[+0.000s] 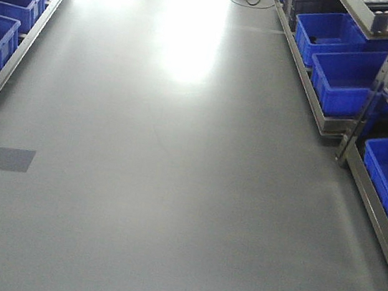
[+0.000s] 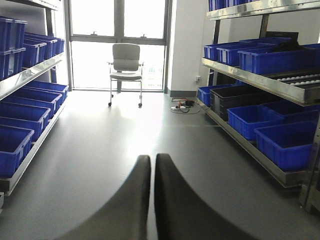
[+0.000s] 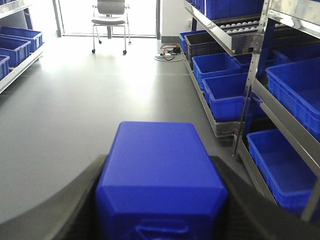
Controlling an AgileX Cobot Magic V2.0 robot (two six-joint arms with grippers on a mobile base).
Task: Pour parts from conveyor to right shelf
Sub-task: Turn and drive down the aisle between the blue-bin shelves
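right-wrist: right claw (image 3: 159,161) clamps blue part (image 3: 161,172) | left-wrist: left claw (image 2: 152,159) closed

A white office chair (image 2: 125,62) on casters stands before tall bright windows (image 2: 95,20) on the glossy grey floor (image 1: 171,207); tangled cables (image 2: 183,105) lie near the white wall (image 2: 187,45).

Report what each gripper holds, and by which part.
The right gripper clamps a royal-blue plastic block by its two opposite side faces. The left gripper is closed, with nothing held in it.
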